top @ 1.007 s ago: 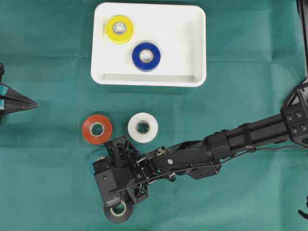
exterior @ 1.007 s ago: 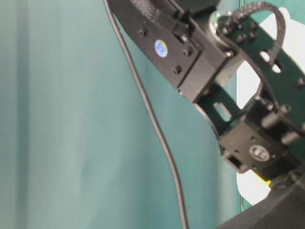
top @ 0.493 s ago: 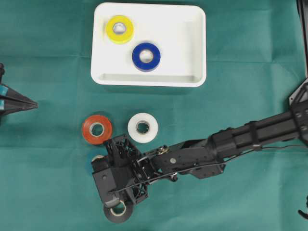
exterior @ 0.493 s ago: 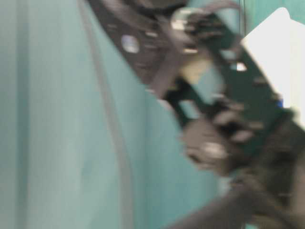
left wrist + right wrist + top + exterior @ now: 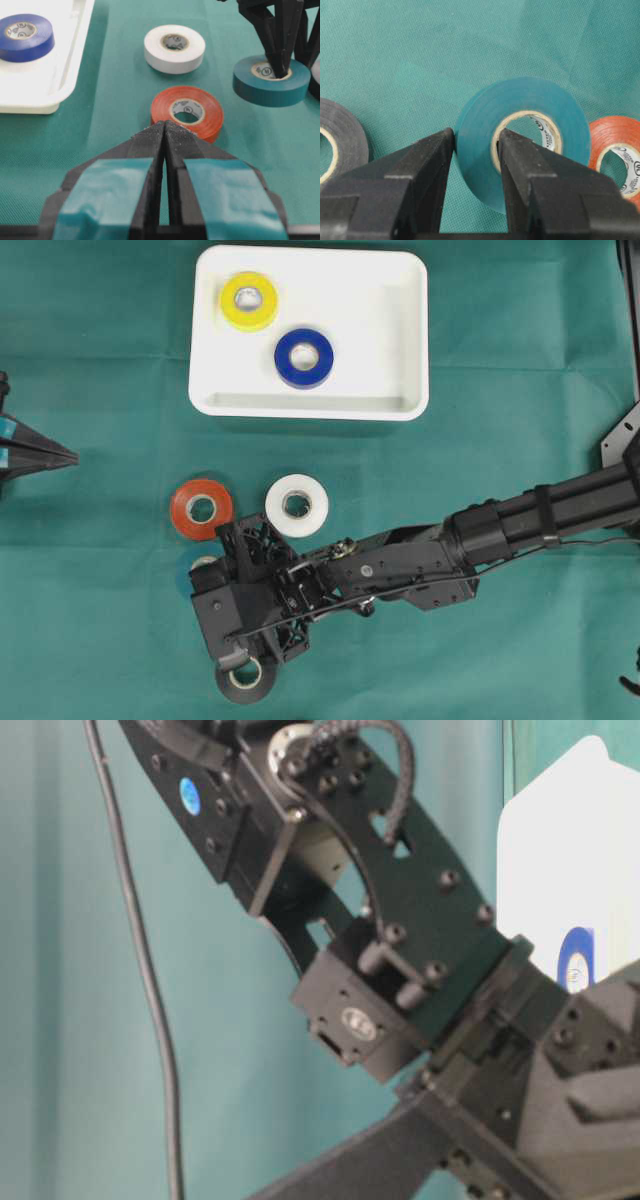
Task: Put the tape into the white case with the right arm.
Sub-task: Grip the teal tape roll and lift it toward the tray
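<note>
Right claw [image 5: 474, 145] clamped across teal tape [image 5: 520, 140] wall, roll flat, hole upward.

Green cloth [image 5: 520, 360] covers whole work surface, fine woven texture, faint creases. Even, diffuse light; soft shadows only. No wall, floor or window visible in any view. Table-level view: same green cloth [image 5: 60, 970], blurred.

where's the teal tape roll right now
In the right wrist view the teal tape roll is held above the green cloth between the black roll and the orange roll, its wall pinched by the right gripper.
</note>
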